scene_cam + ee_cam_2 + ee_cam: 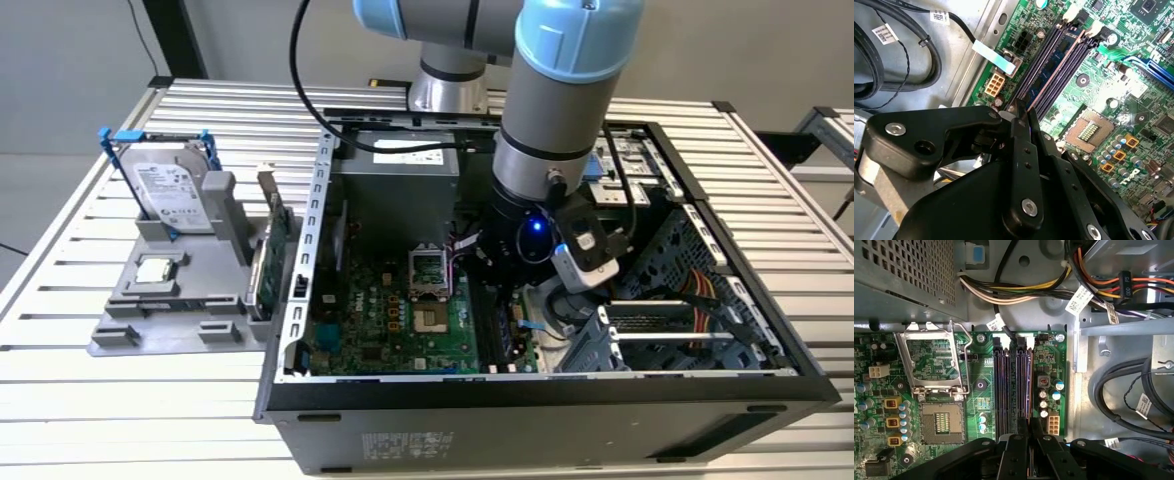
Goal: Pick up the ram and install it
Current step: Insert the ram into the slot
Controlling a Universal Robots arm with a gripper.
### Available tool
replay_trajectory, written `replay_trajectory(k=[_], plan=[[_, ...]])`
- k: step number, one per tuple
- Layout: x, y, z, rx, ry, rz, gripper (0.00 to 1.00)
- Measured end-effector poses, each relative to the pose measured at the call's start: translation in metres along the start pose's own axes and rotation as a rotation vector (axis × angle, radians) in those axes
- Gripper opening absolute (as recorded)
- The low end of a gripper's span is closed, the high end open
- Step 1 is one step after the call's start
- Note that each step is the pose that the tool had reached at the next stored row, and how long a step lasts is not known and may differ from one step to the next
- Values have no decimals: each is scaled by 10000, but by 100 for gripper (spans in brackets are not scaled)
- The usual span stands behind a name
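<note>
The tool (1030, 440) sits low inside the case over the memory slots (1013, 385), fingers pinched nearly together on what seems the thin ram (1056, 57) edge-on in a slot; the seating step is in hand, needing a straight downward press

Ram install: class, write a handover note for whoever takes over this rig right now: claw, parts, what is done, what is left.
Claw: down inside the case, apparently shut on the near end of the ram.
Ram: standing along one of the board's slots, beside the socket.
Done: ram picked up and brought to the slot.
Left: I cannot tell whether it is fully seated and latched; install not confirmed.
</note>
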State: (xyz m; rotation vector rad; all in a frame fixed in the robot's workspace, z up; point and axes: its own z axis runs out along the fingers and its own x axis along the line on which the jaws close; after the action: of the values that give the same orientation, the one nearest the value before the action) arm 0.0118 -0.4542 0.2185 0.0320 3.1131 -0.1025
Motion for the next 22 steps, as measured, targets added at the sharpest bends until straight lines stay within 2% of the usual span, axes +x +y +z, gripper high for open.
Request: replay_trajectory(k=[11, 22], plan=[[0, 0, 2, 0, 2, -11, 0], [-4, 0, 2, -11, -22, -340, 0]])
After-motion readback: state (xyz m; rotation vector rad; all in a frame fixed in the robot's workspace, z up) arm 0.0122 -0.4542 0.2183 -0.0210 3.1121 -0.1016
